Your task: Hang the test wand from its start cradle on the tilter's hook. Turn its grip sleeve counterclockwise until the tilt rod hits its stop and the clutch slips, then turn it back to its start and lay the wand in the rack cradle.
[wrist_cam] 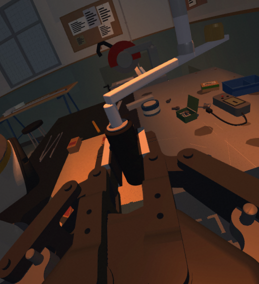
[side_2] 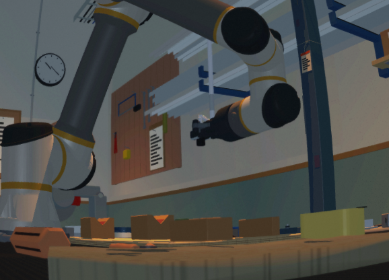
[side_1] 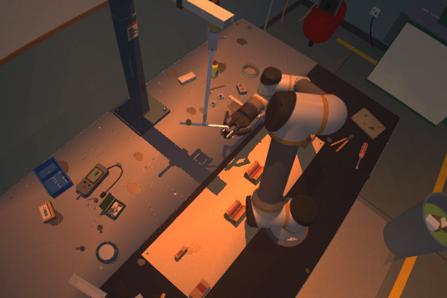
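Note:
High above the middle of the bench, the tilter's pale vertical rod hangs from an overhead beam on the blue column. A thin crossbar runs along its lower end. The test wand reaches from that bar toward me as a short, round pale shaft, and its black grip sleeve sits clamped in my closed gripper. The gripper is at the crossbar's right end, well above the tabletop. Orange V-notch cradles stand on the lit mat below. The hook itself is hidden.
The blue column and its base plate stand left of the tilter. Small items litter the bench: a glue bottle, tape rolls, a blue tray, a handheld meter. A screwdriver lies right of my base.

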Tool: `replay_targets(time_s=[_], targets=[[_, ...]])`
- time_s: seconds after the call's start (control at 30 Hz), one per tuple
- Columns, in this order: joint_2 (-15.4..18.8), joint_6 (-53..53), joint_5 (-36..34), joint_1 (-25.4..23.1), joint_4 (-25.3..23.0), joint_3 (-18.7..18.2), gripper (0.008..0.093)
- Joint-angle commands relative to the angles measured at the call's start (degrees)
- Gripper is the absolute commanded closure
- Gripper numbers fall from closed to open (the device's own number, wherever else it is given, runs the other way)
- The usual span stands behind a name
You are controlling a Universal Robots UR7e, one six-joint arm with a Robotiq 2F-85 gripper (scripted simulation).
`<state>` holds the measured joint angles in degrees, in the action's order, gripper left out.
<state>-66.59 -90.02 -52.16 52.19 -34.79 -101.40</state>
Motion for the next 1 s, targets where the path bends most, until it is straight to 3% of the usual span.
replay_targets(time_s=[0.0,0.97], targets=[[-0.09,0.02,-0.02,-0.01,-0.03,-0.05,0.0934],[-1.85,0.02,0.27,-0.3,-0.92,-2.72,0.0934]])
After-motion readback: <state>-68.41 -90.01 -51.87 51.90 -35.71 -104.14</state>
